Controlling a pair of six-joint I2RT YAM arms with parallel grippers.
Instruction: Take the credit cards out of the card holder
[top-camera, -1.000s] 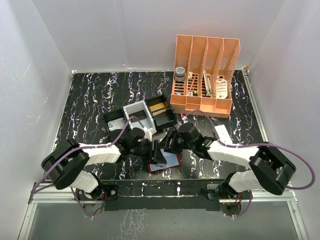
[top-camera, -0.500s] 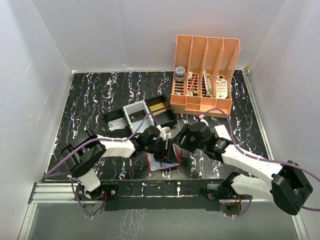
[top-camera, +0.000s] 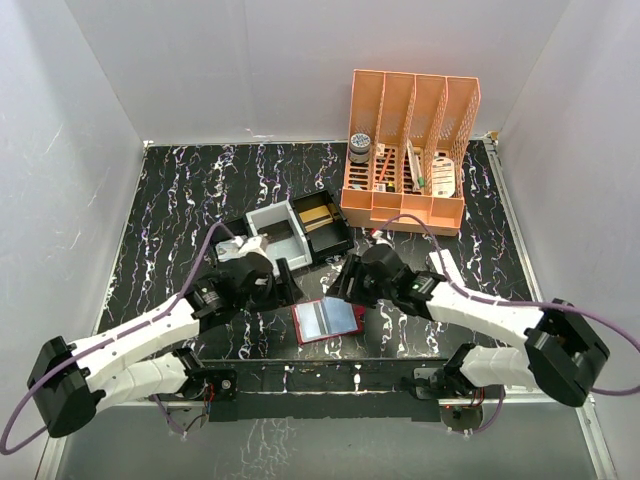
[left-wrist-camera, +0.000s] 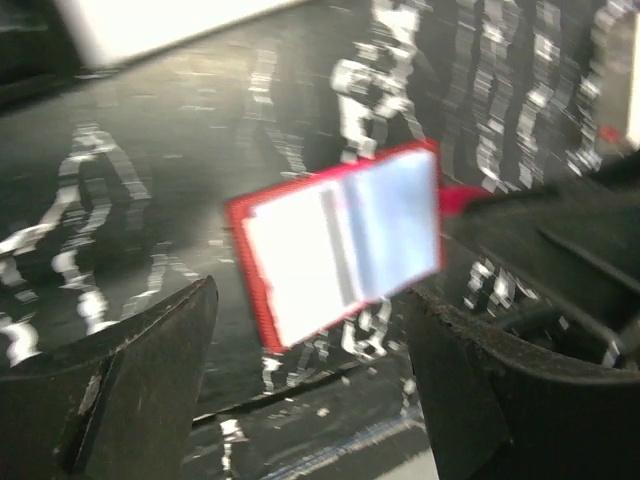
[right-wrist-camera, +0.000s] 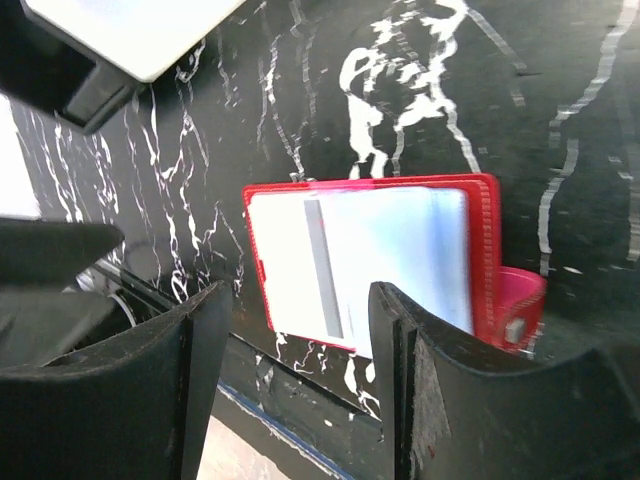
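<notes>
**Table**: black with white marbling, flat, closed in by white walls on three sides.

**Desk organiser**: orange, slotted, at the far edge at 1 o'clock, well apart from the work.

**Compartmented tray**: black with a grey insert, at 12 o'clock from the grippers, near them.

**Card holder**: red, lying open and flat near the front edge, between the two arms. Its long axis runs roughly 9 to 3, the right end tipped slightly toward the far side. The snap tab sticks out at its right end.

**Credit cards**: a pale face with a grey stripe fills the open holder. Cannot tell how many there are, or whether they are tucked in.

**Right gripper**: half open, empty. The holder lies at about 7 o'clock from it in the top view, just beside; likely the nearer arm.

**Left gripper**: wide open, empty. The holder lies at about 4 o'clock from it, near.
</notes>
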